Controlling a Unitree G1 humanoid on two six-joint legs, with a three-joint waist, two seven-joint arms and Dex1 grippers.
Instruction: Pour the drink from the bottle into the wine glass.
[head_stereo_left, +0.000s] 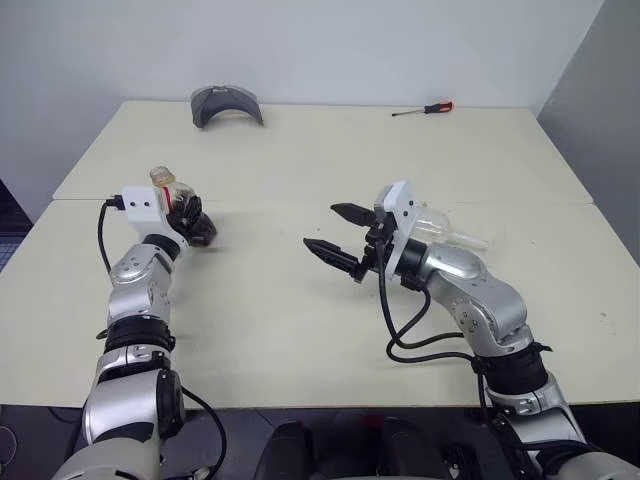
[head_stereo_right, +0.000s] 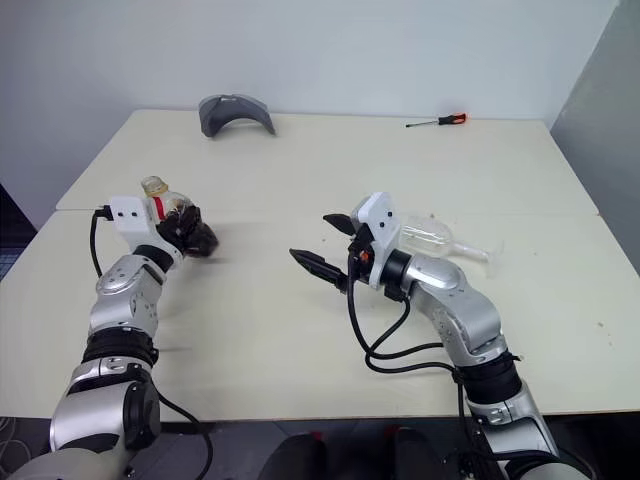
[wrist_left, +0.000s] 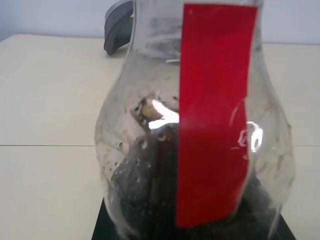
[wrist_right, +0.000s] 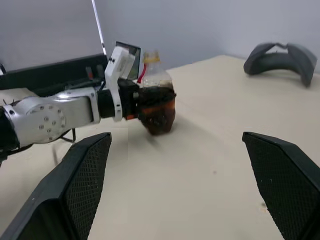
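On my feed, a clear bottle (wrist_right: 156, 95) with a yellow neck ring and red strip label holds dark brown drink (wrist_right: 158, 114) over the cream bench (head_stereo_left: 300, 300). A clear wine glass (head_stereo_right: 440, 238) lies at right; at the far edge, a grey curved object (head_stereo_left: 227, 104) and a red-handled screwdriver (head_stereo_left: 424, 109).

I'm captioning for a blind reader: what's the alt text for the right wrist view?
The left tool is shut on the bottle of dark drink above the beige table; the open right tool faces it.
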